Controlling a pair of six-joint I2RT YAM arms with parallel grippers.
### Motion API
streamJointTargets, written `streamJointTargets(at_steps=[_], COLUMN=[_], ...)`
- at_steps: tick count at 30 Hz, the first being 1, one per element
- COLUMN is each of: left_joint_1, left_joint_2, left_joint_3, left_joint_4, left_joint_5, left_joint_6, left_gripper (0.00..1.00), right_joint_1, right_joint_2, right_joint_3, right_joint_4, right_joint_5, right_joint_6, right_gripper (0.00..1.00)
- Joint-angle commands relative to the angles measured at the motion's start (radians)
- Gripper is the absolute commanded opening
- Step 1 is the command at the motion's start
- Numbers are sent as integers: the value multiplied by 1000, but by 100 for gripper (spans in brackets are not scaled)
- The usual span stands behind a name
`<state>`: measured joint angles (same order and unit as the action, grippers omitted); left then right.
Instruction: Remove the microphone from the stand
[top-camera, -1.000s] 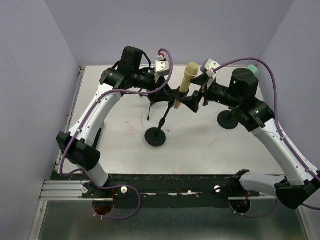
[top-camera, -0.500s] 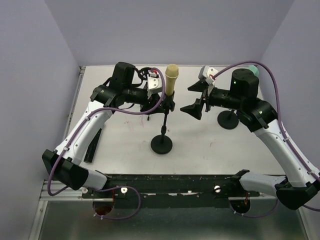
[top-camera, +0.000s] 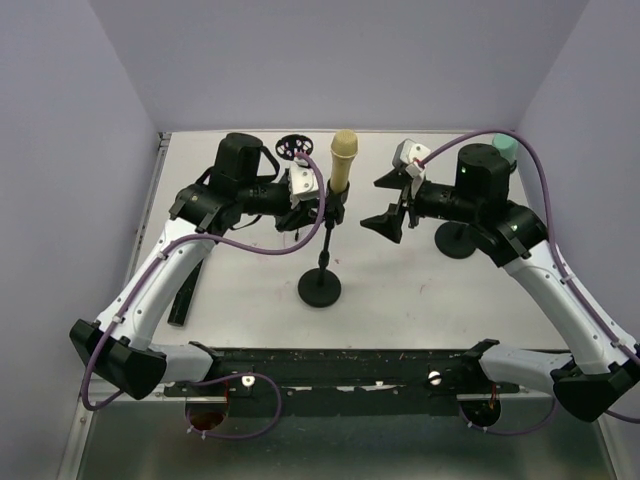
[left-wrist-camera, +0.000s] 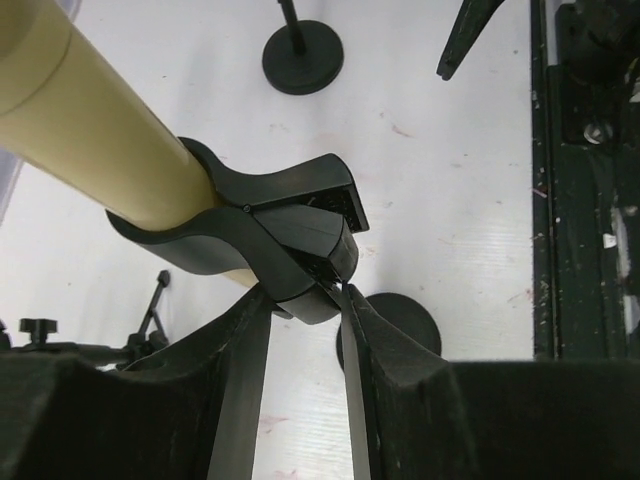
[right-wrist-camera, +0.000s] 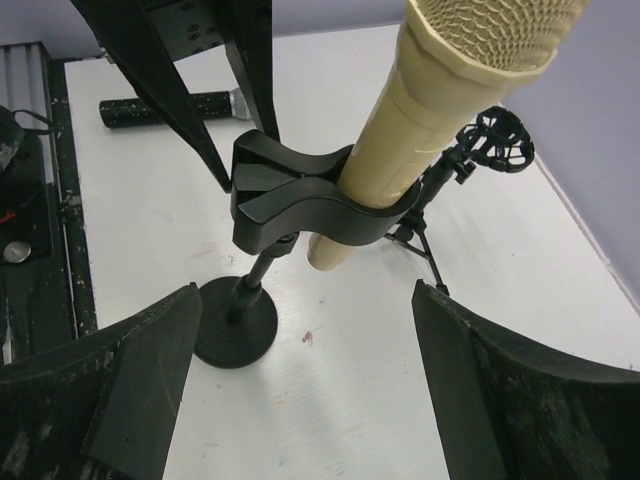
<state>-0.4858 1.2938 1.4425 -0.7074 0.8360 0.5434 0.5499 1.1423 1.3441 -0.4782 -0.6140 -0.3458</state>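
A: Where is the microphone (top-camera: 343, 160)?

B: Seated in the black clip (left-wrist-camera: 250, 215) at the top of the stand (top-camera: 326, 240), grille end up, cream-coloured. The stand's round base (top-camera: 320, 290) rests near the middle of the white bench (top-camera: 400, 290).

A: And the left hand (top-camera: 318, 207)?

B: Right at the stand, just under the microphone. From the left wrist its two fingers (left-wrist-camera: 240, 400) run up either side of the joint below the clip, drawn narrow – whether they press on it or sit just beside it, I cannot tell.

A: The right hand (top-camera: 392, 203)?

B: Spread wide and holding nothing. It is level with the clip, to the right of the microphone and apart from it; in its own camera the microphone and clip sit ahead, framed between the two fingers without touching either.

A: Anything else?

B: A second stand base (top-camera: 455, 240) sits under the right arm – and a dark microphone (right-wrist-camera: 170, 105) lies flat near the bench's left edge.
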Motion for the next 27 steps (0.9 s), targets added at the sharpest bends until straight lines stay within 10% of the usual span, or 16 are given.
streamJointTargets(at_steps=[1, 6, 14, 27], left_joint_1=[-2, 1, 0, 0], left_joint_2=[-13, -40, -93, -248], left_joint_3=[36, 41, -1, -134], left_joint_4=[-14, -27, -106, -136], left_joint_5=[-161, -267, -474, -411], left_joint_6=[128, 156, 54, -157], left_gripper=[41, 45, 83, 90], right_joint_1=[4, 4, 4, 19], right_joint_2=[14, 20, 96, 230], right_joint_3=[-20, -28, 20, 104], right_joint_4=[69, 104, 153, 262], right_joint_5=[2, -35, -115, -345], right_joint_6=[-5, -4, -18, 2], right_gripper=[92, 90, 89, 83])
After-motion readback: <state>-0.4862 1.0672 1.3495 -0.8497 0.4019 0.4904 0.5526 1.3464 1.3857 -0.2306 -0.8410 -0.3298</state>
